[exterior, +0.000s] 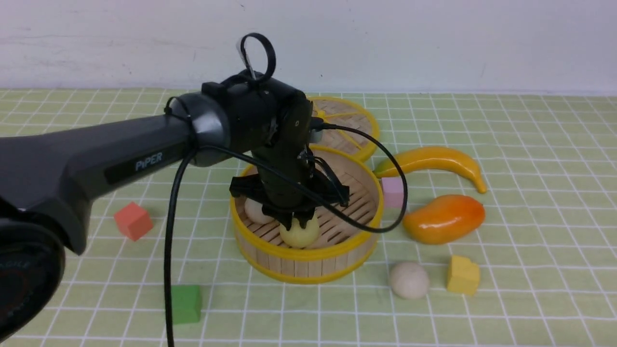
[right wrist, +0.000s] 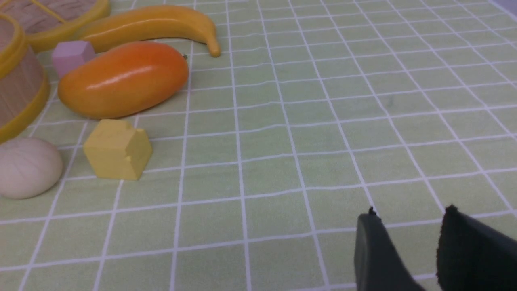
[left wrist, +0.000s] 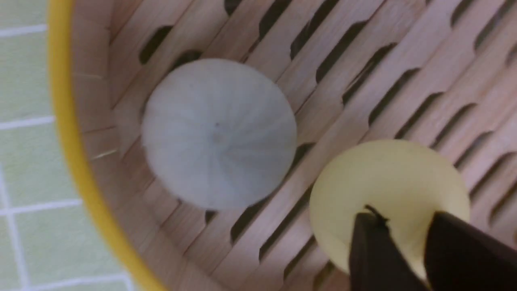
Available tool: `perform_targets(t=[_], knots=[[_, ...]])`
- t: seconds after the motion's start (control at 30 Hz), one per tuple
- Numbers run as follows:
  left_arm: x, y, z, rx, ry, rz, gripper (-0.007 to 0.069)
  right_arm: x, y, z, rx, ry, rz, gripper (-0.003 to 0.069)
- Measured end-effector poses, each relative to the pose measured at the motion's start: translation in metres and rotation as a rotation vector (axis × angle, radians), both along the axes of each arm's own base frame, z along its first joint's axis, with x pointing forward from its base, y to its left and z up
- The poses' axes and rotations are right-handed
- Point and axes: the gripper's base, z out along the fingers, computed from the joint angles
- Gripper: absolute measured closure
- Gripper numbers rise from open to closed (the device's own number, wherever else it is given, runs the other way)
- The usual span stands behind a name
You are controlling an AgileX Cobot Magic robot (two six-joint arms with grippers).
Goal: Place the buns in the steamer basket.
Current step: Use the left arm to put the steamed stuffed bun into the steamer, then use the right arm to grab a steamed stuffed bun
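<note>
Two of the three buns are in the basket, which stands about midway across the worktop, so the task looks roughly two-thirds done. The white bun lies on the slatted floor close to the basket's left wall. The yellow bun sits on the slats just beside it, nearer the front wall. The left tool hangs straight down inside the basket with its fingertips at the top of the yellow bun. Its wrist view shows the fingers parted with a clear gap and the bun resting on the floor below them, so it appears open and no longer carrying anything. The third bun is left to do. It lies on the worktop outside the basket, to the right of it and toward the near edge, just beside a yellow cube and apart from the basket wall. The right tool is open and empty, low over bare worktop well to the right of that bun. By its position it seems the better placed to fetch it, though the left could also reach once it lifts clear of the basket.
</note>
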Motion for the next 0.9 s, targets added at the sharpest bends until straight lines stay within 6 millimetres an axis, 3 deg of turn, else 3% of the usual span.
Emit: perform_targets(t=[0.1,0.13,0.23,0.33,0.4,0.47,0.5,0.53,0.6,0.7,0.8,0.9], knots=[[-0.004,0.004,0.016,-0.004,-0.032,-0.005,0.0333,0.0,0.0,0.0,0.0,0.0,0.0,0.0419],[-0.008,0.008,0.034,-0.001,-0.069,-0.018,0.027,0.0,0.0,0.0,0.0,0.0,0.0,0.0419],[-0.022,0.021,0.072,0.013,-0.127,-0.037,0.0197,0.0,0.0,0.0,0.0,0.0,0.0,0.0419],[-0.042,0.035,0.109,0.021,-0.165,-0.053,0.0181,0.0,0.0,0.0,0.0,0.0,0.0,0.0419],[-0.066,0.052,0.146,0.012,-0.205,-0.06,0.0188,0.0,0.0,0.0,0.0,0.0,0.0,0.0419],[-0.082,0.063,0.166,-0.003,-0.231,-0.057,0.0199,0.0,0.0,0.0,0.0,0.0,0.0,0.0419],[-0.105,0.078,0.193,-0.027,-0.273,-0.051,0.0225,0.0,0.0,0.0,0.0,0.0,0.0,0.0419],[-0.107,0.08,0.196,-0.033,-0.283,-0.051,0.0225,0.0,0.0,0.0,0.0,0.0,0.0,0.0419],[-0.145,0.105,0.229,-0.078,-0.357,-0.042,0.0279,0.0,0.0,0.0,0.0,0.0,0.0,0.0419],[-0.193,0.137,0.254,-0.135,-0.447,-0.033,0.0371,0.0,0.0,0.0,0.0,0.0,0.0,0.0419],[-0.234,0.164,0.255,-0.17,-0.509,-0.03,0.0473,0.0,0.0,0.0,0.0,0.0,0.0,0.0419],[-0.265,0.184,0.238,-0.196,-0.555,-0.036,0.0575,0.0,0.0,0.0,0.0,0.0,0.0,0.0419]])
